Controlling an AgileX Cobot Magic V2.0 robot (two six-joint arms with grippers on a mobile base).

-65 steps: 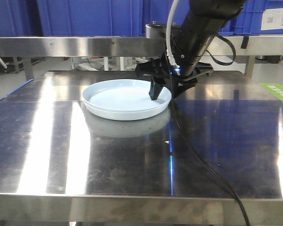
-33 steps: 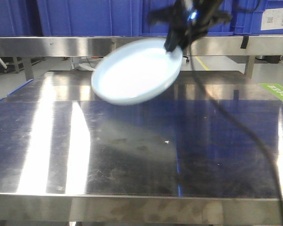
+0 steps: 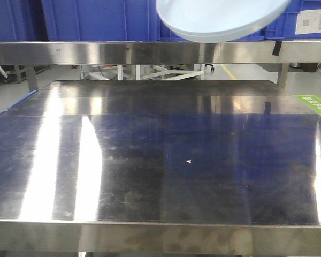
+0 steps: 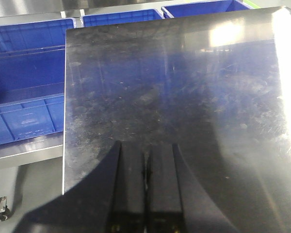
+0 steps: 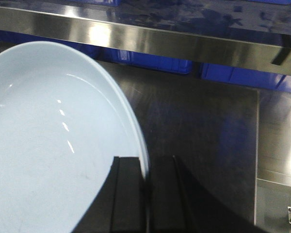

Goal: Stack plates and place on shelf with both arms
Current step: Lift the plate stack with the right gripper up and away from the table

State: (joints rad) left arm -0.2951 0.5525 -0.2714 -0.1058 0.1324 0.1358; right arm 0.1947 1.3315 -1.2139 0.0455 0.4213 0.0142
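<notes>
A plate juts from the right gripper [image 5: 146, 170], clamped tight on its rim.

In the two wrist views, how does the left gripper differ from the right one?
The right gripper is clamped on the rim of a pale blue plate; the left gripper holds nothing. The left gripper's fingers meet; the right gripper's have the rim between them. The left gripper looks down on bare steel tabletop; the right gripper faces the shelf edge. Both are black and closed.
</notes>
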